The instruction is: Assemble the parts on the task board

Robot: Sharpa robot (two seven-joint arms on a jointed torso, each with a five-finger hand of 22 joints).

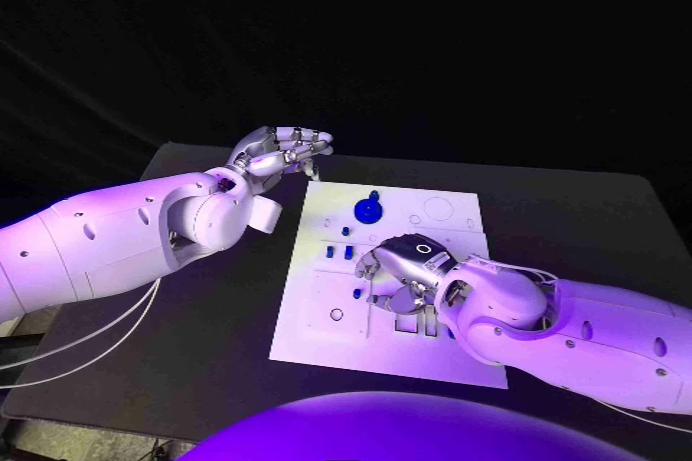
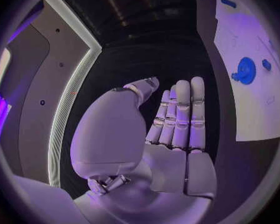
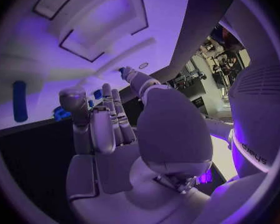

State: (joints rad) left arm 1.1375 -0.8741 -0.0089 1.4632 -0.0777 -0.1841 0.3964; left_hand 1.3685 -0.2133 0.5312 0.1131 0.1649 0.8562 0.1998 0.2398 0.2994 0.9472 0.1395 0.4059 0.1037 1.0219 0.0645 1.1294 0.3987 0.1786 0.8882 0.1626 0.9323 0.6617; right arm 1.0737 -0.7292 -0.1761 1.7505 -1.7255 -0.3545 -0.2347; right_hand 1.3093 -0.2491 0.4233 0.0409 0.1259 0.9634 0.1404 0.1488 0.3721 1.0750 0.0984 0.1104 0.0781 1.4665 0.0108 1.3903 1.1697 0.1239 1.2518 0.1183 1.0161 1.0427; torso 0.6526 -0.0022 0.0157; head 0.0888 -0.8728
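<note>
White rectangular task board lies flat in the middle of the dark counter, its long side running away from the robot. On its far half sits a round blue gear-like part with a smaller blue piece just beyond it, and two small blue block parts lie nearer the middle, close to the board's left edge. The silver many-fingered right hand hovers low over the centre of the board with its fingers curled downward towards the surface; whether it holds anything I cannot tell, since the fingertips are hidden under the hand. In the right wrist view a long blue bar part lies on the board beside rectangular recesses. The silver left hand is raised off the board's far left corner, above the counter; the left wrist view shows its fingers straight, side by side, holding nothing.
</note>
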